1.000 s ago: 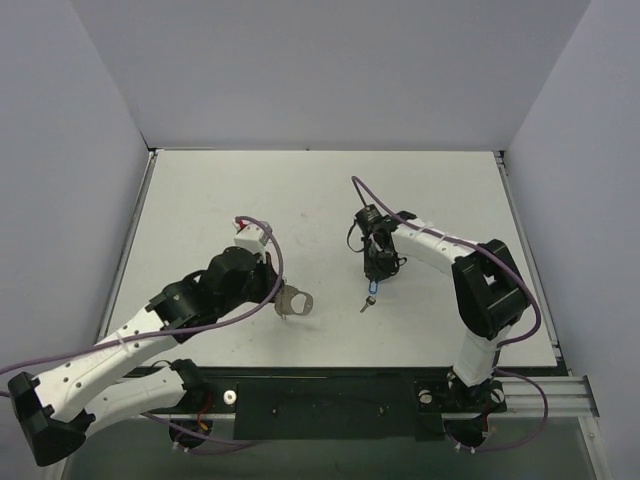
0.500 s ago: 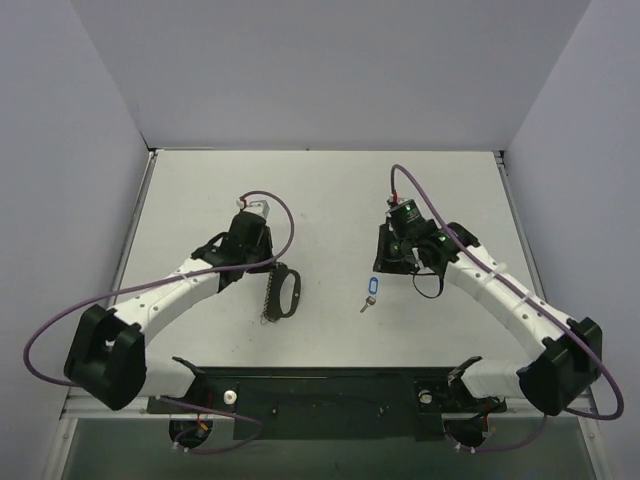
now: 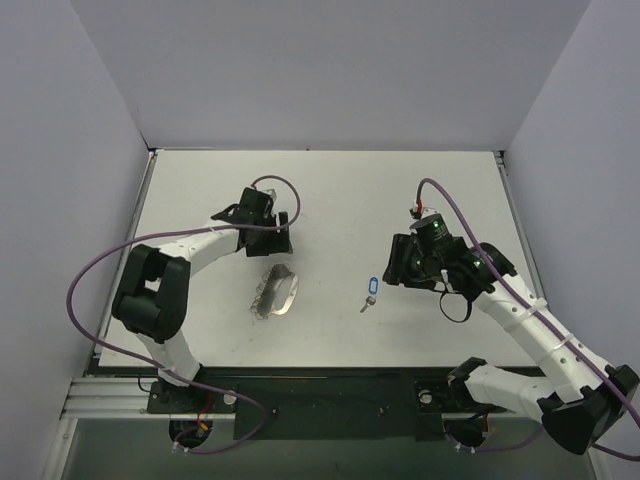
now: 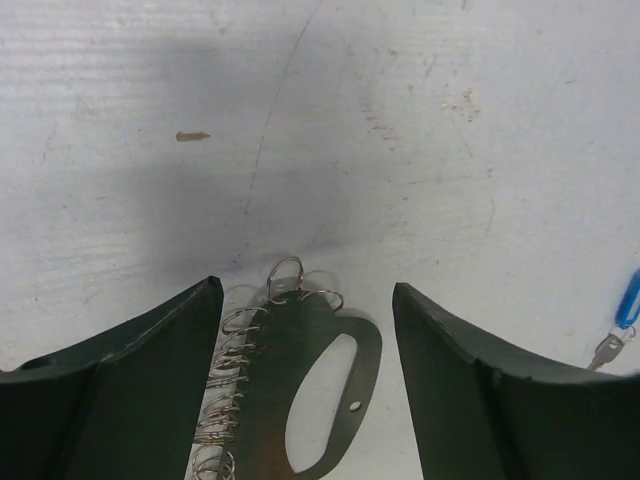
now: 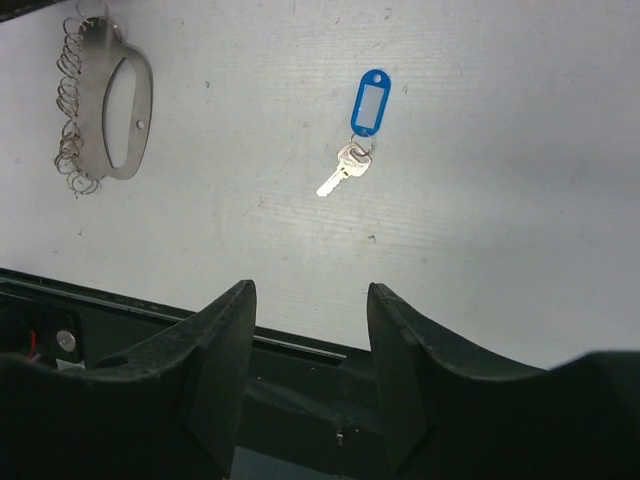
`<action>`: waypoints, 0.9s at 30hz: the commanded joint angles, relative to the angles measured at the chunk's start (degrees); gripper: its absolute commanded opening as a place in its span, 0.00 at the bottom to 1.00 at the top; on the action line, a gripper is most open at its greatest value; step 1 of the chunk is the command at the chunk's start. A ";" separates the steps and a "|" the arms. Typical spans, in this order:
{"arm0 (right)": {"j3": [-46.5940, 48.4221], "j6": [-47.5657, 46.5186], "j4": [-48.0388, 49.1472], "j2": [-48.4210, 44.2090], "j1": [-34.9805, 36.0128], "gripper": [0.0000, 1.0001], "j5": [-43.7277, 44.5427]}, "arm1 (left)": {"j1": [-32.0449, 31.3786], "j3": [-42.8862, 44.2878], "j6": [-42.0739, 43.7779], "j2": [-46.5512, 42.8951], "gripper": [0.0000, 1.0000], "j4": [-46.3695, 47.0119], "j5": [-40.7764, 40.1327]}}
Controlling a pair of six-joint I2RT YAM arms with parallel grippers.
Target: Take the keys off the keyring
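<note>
The keyring (image 3: 277,290), a flat silver-grey oval loop with a coiled chain along one side, lies on the table. My left gripper (image 3: 270,245) hovers just behind it, open. In the left wrist view the keyring (image 4: 279,379) lies between the spread fingers (image 4: 150,360), untouched. The key with its blue oval tag (image 3: 370,290) lies apart from the ring, to its right. My right gripper (image 3: 393,272) is open to the right of the key, holding nothing. The right wrist view looks down on the key (image 5: 345,172), the blue tag (image 5: 370,102) and the keyring (image 5: 92,120), with the right gripper (image 5: 310,295) well clear.
The black base rail (image 3: 320,405) runs along the table's near edge and shows below the right fingers (image 5: 220,340). Purple cables loop off both arms (image 3: 110,270). Grey walls close in the table on three sides.
My left gripper has opened and let go of the keyring, after coming down close to the table. My right gripper has opened wider and pulled away to the right of the key.
</note>
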 commanded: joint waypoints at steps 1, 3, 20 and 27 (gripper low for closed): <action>-0.02 -0.86 -2.02 -1.75 -0.14 0.47 2.59 | 0.20 4.45 1.99 -6.14 0.80 -0.45 0.36; 0.50 -1.47 -1.59 -2.27 0.03 0.51 2.94 | 0.20 5.25 2.96 -9.56 0.82 -1.41 0.01; 4.39 -9.05 8.16 -6.93 2.41 0.91 11.38 | 0.28 -20.67 11.75 -56.24 0.82 7.37 -21.86; -2.21 -3.59 13.80 -9.75 2.76 0.92 10.85 | 0.37 -36.38 17.90 -69.86 0.79 15.17 -36.80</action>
